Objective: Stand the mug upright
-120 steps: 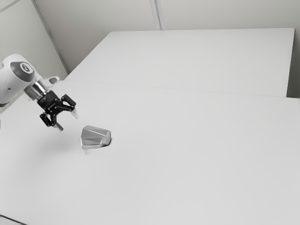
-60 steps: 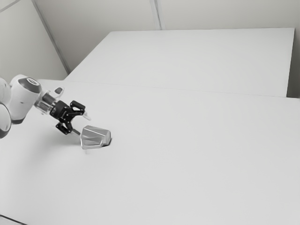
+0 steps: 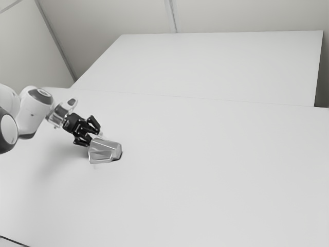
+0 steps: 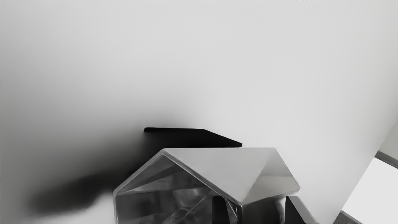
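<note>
Nearest, gripper [image 3: 96, 139] unclenched, jaws parted: one within mouth of faceted silvery mug [image 3: 105, 152], other outside, side wall between. Mug on its side on white table [image 3: 205, 175], mouth facing gripper. Farther back, pale room walls [image 3: 236, 15].

Silver-grey, glossy, faceted mug [image 3: 104, 151], lying on its side on a smooth white table [image 3: 205, 180].
The mug occupies the area left of centre in the exterior view, somewhat below mid-height. Its body tapers from a broad open mouth, directed toward the exterior view's left, to a narrower base toward the exterior view's right, beneath which a dark shadow falls. The wrist view resolves an angular, many-sided rim with a thin, bright edge, a hollow interior of dark, reflective facets, and flat outer panels meeting along crisp, straight creases.
</note>
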